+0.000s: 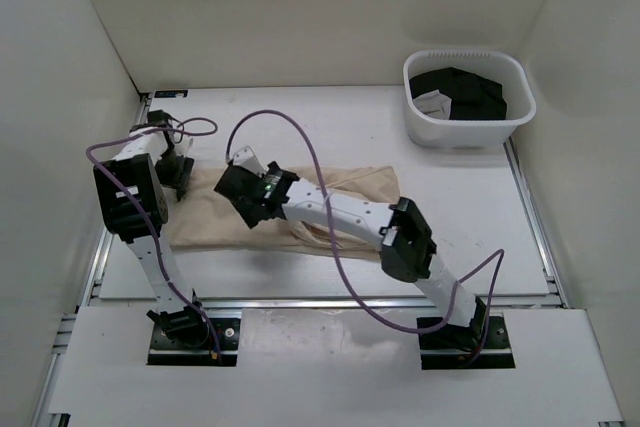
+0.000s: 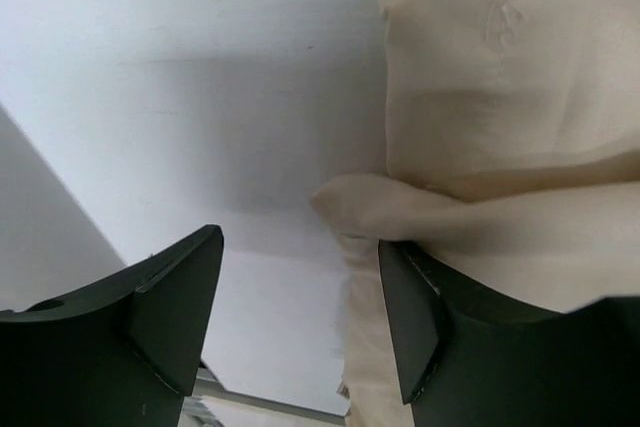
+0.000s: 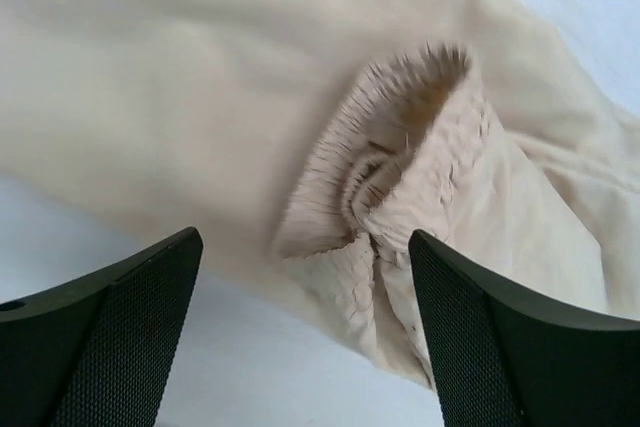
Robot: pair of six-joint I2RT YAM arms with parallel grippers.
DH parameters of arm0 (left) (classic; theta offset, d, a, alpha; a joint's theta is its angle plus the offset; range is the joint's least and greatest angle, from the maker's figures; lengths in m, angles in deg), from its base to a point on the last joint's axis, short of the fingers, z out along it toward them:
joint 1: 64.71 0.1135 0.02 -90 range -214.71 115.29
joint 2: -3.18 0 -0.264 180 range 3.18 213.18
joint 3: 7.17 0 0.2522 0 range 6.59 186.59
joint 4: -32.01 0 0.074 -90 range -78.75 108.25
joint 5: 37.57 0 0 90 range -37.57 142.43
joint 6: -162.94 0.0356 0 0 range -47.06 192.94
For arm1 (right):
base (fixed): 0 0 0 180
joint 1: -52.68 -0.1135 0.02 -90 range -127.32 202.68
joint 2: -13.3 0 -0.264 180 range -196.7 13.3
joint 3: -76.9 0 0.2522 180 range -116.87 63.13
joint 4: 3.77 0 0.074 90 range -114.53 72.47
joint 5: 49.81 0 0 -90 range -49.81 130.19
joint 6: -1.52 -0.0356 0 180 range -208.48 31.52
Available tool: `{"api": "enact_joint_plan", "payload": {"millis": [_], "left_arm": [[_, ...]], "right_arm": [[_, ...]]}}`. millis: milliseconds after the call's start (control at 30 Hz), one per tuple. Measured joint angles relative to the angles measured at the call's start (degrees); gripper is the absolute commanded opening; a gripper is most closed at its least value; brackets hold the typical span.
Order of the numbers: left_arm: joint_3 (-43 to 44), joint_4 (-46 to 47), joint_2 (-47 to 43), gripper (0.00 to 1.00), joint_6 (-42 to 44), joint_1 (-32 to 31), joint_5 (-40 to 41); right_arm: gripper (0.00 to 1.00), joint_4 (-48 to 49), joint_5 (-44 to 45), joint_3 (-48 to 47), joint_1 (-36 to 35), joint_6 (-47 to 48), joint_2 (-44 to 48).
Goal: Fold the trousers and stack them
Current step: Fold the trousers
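The beige trousers (image 1: 355, 187) lie flat in a long band across the middle of the table. My left gripper (image 1: 178, 173) hangs over their left end. In the left wrist view it (image 2: 300, 317) stands open, and a folded corner of the trousers (image 2: 480, 97) lies just ahead of its right finger (image 2: 410, 317), with nothing gripped. My right gripper (image 1: 248, 199) is above the cloth left of centre. Its wrist view shows it (image 3: 305, 332) open over a gathered, ribbed hem of the trousers (image 3: 400, 197), which lies loose between the fingers.
A white basket (image 1: 468, 129) at the back right holds black garments (image 1: 470, 89) with a white label. White walls close in the table on the left, back and right. Purple cables loop above both arms.
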Motion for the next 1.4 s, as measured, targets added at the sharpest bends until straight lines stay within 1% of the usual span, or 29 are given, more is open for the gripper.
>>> {"api": "enact_joint_plan", "payload": {"millis": [67,100,167,200,233,267,300,333,400,467,533,600,667,700,767,833,900,967,1033,1067,1133,1167,1233,1300,1400], "left_arm": [[1.6,-1.0,0.0,0.75,0.1,0.0,0.8],[2.6,-1.4,0.0,0.78,0.1,0.0,1.3],[4.7,-2.0,0.0,0.78,0.2,0.0,2.4],[5.5,-2.1,-0.1,0.82,0.2,0.0,3.0],[6.4,-2.4,-0.2,0.85,0.2,0.0,3.6],[7.2,-2.6,-0.5,0.88,0.0,0.0,4.2],[7.9,-2.8,-1.0,0.96,0.0,0.0,4.8],[8.8,-3.0,-1.7,1.0,0.0,0.0,5.3],[10.8,-3.5,-3.5,1.0,0.0,0.0,6.5],[13.5,-3.8,-5.5,1.0,0.1,0.0,7.3],[16.8,-4.7,-7.8,0.98,0.4,-0.3,7.4],[20.3,-6.1,-10.0,0.94,0.8,-1.2,6.1],[22.8,-8.7,-12.9,0.93,1.1,-4.3,2.5],[23.2,-9.9,-14.3,0.91,1.2,-6.6,0.2],[22.3,-12.4,-16.7,0.91,1.0,-13.6,-5.4],[20.0,-14.4,-17.2,0.94,0.1,-21.8,-12.2],[17.5,-16.1,-15.5,0.95,-1.2,-29.6,-18.3],[15.8,-17.2,-12.1,0.97,-3.1,-35.1,-22.8],[14.8,-17.6,-9.3,0.97,-5.0,-38.0,-24.7],[14.4,-17.5,-8.2,0.99,-6.0,-39.1,-24.8],[13.9,-17.0,-7.3,1.0,-7.6,-40.9,-24.4],[13.5,-16.7,-7.3,1.0,-8.4,-41.6,-24.3],[12.9,-16.1,-7.3,1.0,-9.6,-42.2,-24.1],[11.9,-15.2,-7.3,1.0,-10.5,-42.2,-24.1],[9.0,-14.0,-7.0,1.0,-11.4,-42.2,-23.8]], "right_arm": [[0.83,3.2,-4.9,0.2,0.0,1.7,5.2],[0.81,4.7,-6.6,0.7,0.0,2.3,8.5],[0.72,8.8,-8.9,4.5,0.0,2.7,16.9],[0.54,9.8,-9.6,6.8,0.0,2.7,21.1],[0.43,11.0,-10.0,9.7,0.4,2.8,25.7],[0.25,12.8,-10.7,13.8,1.1,1.9,30.6],[0.18,13.4,-11.2,17.5,2.4,0.8,34.8],[0.12,14.1,-12.3,21.2,4.7,-0.7,38.2],[0.0,16.4,-14.2,29.7,10.8,-3.1,42.5],[0.0,17.2,-16.4,38.0,17.8,-4.9,43.7],[0.0,18.7,-19.1,45.9,23.4,-6.1,40.9],[0.0,20.2,-22.1,53.4,26.4,-6.9,38.1],[0.0,20.7,-25.6,60.1,28.0,-7.6,36.5],[0.0,20.6,-26.9,62.5,28.2,-8.0,36.3],[0.0,20.5,-28.8,64.1,28.5,-8.4,36.3],[0.0,21.2,-30.5,63.3,28.8,-8.0,36.0],[0.0,21.0,-31.8,61.0,29.6,-7.1,35.1],[0.06,20.9,-32.7,57.8,30.9,-6.1,34.5],[0.13,20.9,-33.4,55.2,32.5,-5.5,34.8],[0.24,21.0,-33.9,54.1,33.9,-5.4,35.2],[0.37,21.4,-34.9,53.2,37.1,-5.8,36.4],[0.48,21.5,-35.5,53.2,39.1,-6.0,37.0],[0.57,21.7,-36.8,53.0,43.5,-6.3,37.3],[0.66,21.0,-38.0,51.2,47.5,-6.0,35.4],[0.72,19.9,-39.1,43.6,49.8,-4.5,28.0]]}}
